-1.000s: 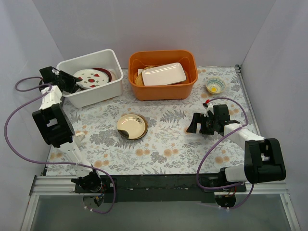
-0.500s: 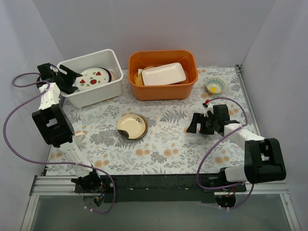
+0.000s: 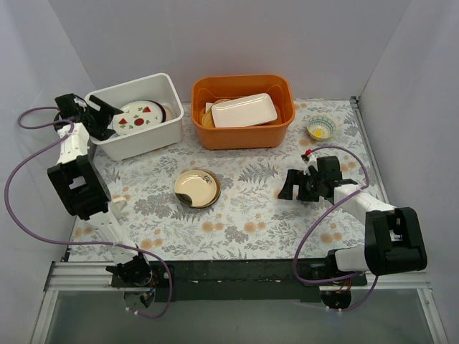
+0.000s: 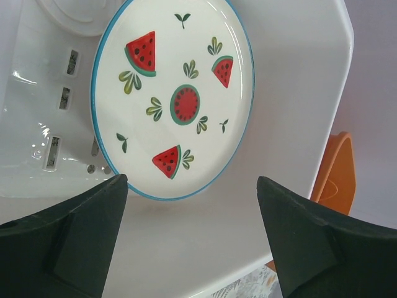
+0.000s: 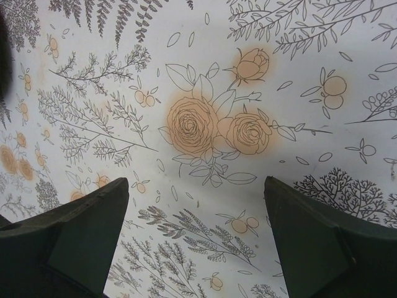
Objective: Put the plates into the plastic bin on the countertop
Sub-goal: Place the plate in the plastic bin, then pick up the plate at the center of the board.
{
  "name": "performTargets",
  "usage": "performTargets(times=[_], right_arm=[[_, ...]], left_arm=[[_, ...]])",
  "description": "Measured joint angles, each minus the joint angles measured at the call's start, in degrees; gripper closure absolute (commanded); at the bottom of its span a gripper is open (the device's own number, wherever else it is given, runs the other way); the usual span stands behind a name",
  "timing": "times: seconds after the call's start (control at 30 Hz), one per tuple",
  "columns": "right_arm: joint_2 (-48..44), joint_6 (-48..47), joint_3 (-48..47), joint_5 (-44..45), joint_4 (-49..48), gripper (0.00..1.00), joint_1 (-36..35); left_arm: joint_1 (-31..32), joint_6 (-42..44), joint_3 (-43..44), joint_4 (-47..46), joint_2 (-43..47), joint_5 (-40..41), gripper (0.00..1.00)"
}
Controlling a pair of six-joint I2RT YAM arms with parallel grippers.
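1. Left wrist view is showing the left claw gaping wide with nothing between its fingers. It is hanging over the left rim of the plastic bin. The watermelon plate is lying inside the bin, clear of both fingers.
2. In the top view the bin is sitting at the counter's far left corner. A dark plate is peeking out behind the watermelon plate, so at least two plates are looking done.
3. The right claw is hovering wide and empty over bare counter near the right edge, touching nothing.
4. An amber-brown plate is lying flat near the middle of the counter, well apart from both claws. I am judging it the easiest plate left to fetch.
5. More plates seem to be waiting in the orange tub, which is standing at the far edge just beside the bin. How many I cannot tell.
6. The white rectangular dish is lying on top of those plates and covering most of them. It is probably standing in the way of any pick there, and the tub's walls are narrowing the approach too.
7. A small bowl is sitting near the far right corner, out of every likely path.
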State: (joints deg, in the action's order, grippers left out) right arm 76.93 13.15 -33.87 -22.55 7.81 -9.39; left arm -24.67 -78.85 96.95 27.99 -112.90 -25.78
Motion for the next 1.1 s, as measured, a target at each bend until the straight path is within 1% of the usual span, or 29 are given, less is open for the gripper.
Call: performTargets(times=[0.23,0.5,0.6,0.67,0.77,0.93,1.1], right_arm=[[-0.6,0.1,0.0,0.0,1.5,0.02,-0.5],[-1.7,0.2,0.0,-0.1,4.1,0.02,-1.5],[-2.2,0.2,0.0,-0.1,5.0,0.02,-2.0],[-2.5,0.4,0.0,-0.1,5.6,0.02,-2.3],[-2.7,0.7,-0.1,-0.1,6.0,0.02,-3.1],[-3.7,1.7,-0.3,0.0,6.4,0.02,-4.9],[-4.0,2.4,-1.7,0.1,7.3,0.02,-6.5]], left_arm=[[-0.5,0.0,0.0,0.1,1.5,-1.3,0.10],[0.9,0.1,0.0,2.1,8.2,-2.8,0.05],[3.0,0.3,0.0,2.0,11.5,-3.3,0.04],[4.8,0.7,0.0,2.0,13.5,-3.4,0.02],[7.7,1.6,0.0,2.3,16.0,-3.4,0.02],[12.9,3.9,-0.1,4.9,17.7,-3.1,0.02],[16.8,5.7,-4.2,7.1,19.4,-2.0,0.02]])
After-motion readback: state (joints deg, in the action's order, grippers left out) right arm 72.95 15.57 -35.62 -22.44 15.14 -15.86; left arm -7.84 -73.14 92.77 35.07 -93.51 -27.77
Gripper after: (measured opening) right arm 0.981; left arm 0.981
